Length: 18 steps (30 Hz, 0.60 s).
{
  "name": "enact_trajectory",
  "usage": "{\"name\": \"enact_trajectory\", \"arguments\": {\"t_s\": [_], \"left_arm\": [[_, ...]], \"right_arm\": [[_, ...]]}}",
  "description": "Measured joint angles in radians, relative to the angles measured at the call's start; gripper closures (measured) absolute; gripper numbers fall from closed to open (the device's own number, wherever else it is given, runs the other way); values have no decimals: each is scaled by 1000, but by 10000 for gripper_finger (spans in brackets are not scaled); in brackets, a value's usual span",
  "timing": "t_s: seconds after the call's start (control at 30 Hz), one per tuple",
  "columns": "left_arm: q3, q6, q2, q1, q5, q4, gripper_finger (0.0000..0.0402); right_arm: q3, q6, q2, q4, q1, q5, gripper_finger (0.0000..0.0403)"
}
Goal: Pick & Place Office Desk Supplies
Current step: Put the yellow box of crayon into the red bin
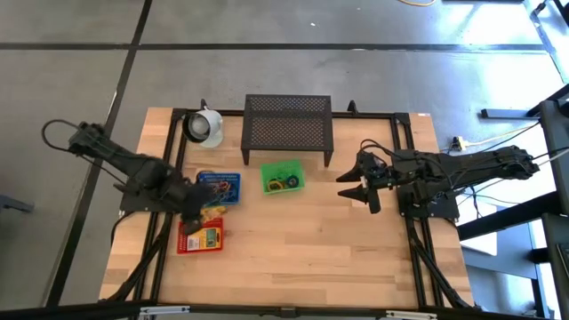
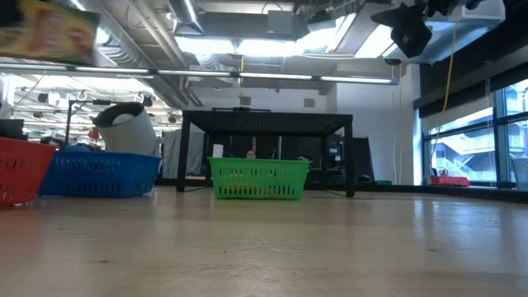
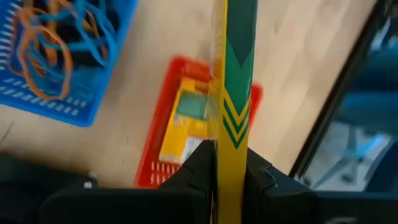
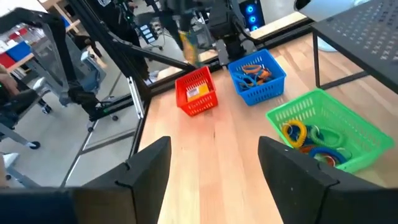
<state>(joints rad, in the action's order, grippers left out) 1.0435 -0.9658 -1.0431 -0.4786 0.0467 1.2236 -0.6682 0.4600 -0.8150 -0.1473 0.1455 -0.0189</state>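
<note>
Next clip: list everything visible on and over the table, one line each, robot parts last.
red basket: one, red, left front of the table, a yellow box inside
blue basket: one, blue, just behind the red one, holds coloured rubber bands
green basket: one, green, table centre, holds coloured loops
mesh stand: one, black, rear centre
white cup: one, white, rear left, on its side
crayon box: one, yellow and green, held over the red basket
left end effector: shut on the crayon box
right end effector: open, empty, raised at the table's right side
</note>
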Motion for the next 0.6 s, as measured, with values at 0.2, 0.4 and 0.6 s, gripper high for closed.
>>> {"name": "enact_trajectory", "arguments": {"t_s": [0.2,0.4,0.6], "left_arm": [[-5,0,-25,-173,-34,6,370],[-90,-28,-68,-292,-75,7,369],[-199,-117,-75,-351,-80,-76,368]], "right_arm": [[0,-24,0,-18,0,5,158],[0,-56,0,-18,0,75,158],[0,-57,0,-18,0,93,158]]}}
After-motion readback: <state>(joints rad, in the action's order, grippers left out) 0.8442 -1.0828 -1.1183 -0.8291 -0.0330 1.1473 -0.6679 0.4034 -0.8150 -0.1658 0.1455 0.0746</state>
